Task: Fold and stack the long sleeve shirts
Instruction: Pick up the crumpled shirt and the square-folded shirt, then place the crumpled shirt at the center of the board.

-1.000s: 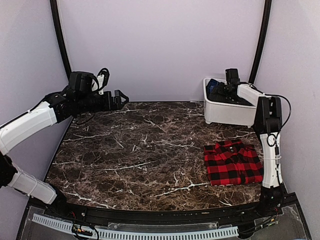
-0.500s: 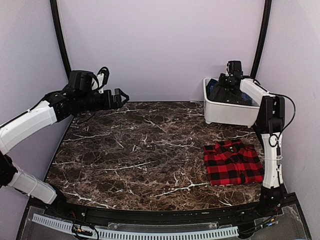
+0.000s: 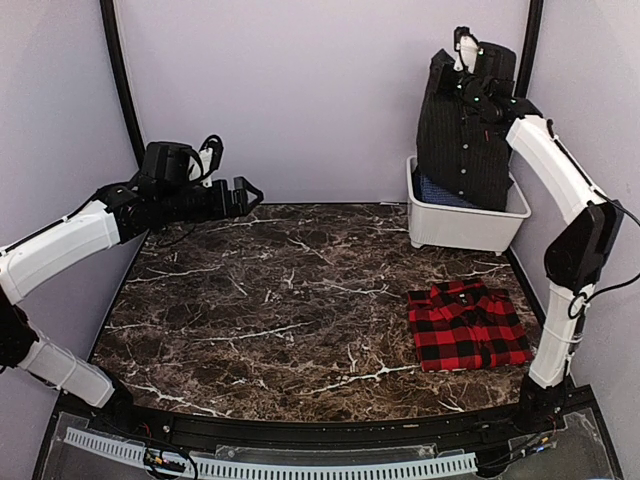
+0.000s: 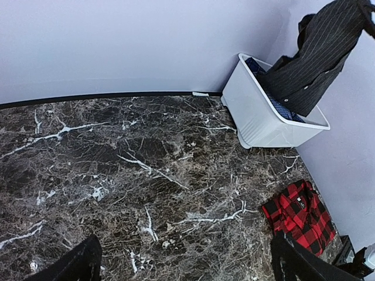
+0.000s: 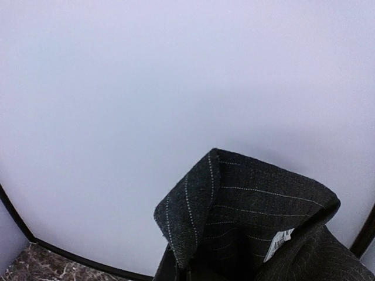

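Note:
The charcoal pinstripe shirt (image 3: 465, 135) hangs full length in the air, its lower hem still inside the white bin (image 3: 455, 228) at the back right. My right gripper (image 3: 468, 68) is high above the bin and shut on the shirt's top. In the right wrist view the shirt's collar (image 5: 240, 216) with a white label fills the lower frame and hides the fingers. The red-and-black plaid shirt (image 3: 467, 325) lies folded on the table's right side. My left gripper (image 3: 243, 196) is open and empty, held in the air at the back left, its dark fingertips (image 4: 76, 266) at the frame's bottom corners.
The bin (image 4: 258, 117) also holds blue cloth (image 3: 440, 192). The dark marble table (image 3: 280, 300) is ringed by pale walls and black corner posts. The plaid shirt (image 4: 299, 213) and the hanging shirt (image 4: 319, 52) also show in the left wrist view.
My right arm has risen sharply from inside the bin, pulling the pinstripe shirt up out of it. My left arm has hardly moved.

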You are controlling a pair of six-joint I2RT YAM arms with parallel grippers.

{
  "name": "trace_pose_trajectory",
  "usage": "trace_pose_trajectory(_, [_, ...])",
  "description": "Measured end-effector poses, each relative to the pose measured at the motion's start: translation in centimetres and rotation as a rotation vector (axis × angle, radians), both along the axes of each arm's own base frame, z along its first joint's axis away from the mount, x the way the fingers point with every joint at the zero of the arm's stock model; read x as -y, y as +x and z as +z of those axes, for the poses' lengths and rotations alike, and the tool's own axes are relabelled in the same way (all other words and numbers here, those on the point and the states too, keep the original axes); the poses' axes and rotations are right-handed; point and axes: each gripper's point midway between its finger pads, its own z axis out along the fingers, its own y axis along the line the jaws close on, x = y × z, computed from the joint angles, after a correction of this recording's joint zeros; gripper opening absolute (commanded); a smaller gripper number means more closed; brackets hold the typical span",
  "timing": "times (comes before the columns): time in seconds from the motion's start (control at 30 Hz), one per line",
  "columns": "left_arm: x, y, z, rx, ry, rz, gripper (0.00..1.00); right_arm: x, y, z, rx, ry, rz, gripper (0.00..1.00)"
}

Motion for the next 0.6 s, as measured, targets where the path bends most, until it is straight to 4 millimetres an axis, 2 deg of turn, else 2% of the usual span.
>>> trace_pose_trajectory(0.1, [0.3, 0.2, 0.1, 0.002, -0.013, -0.006, 0.99, -4.8, -4.4, 5.1, 0.131, -0.013, 0.095, 0.00])
trace_pose_trajectory(0.13, [0.3, 0.2, 0.1, 0.005, -0.017, -0.007, 0.99, -7.0, -6.5, 7.1, 0.187, -0.008, 0.144, 0.00])
trace_pose_trajectory(0.2, [0.4, 0.2, 0.2, 0.007, -0.021, -0.007, 0.99, -9.7, -9.7, 9.8, 0.262, 0.013, 0.213, 0.00])
trace_pose_trajectory(0.27, [0.4, 0.3, 0.4, 0.014, -0.026, -0.006, 0.99, -12.1, -13.0, 12.5, 0.336, 0.050, 0.292, 0.00])
trace_pose_trajectory(0.33, [0.4, 0.4, 0.6, 0.019, -0.029, -0.002, 0.99, -13.5, -15.6, 14.7, 0.400, 0.087, 0.352, 0.00])
trace_pose_trajectory(0.47, [-0.2, 0.9, 0.6, 0.029, -0.020, 0.039, 0.99, -14.4, -18.5, 16.8, 0.462, 0.152, 0.430, 0.00])
trace_pose_trajectory(0.53, [-0.6, 1.1, 0.7, 0.035, -0.013, 0.064, 0.99, -14.3, -18.7, 16.3, 0.457, 0.168, 0.443, 0.00])
trace_pose_trajectory(0.6, [-1.2, 1.3, 0.8, 0.044, -0.004, 0.099, 0.99, -14.6, -18.4, 14.3, 0.415, 0.169, 0.453, 0.00])
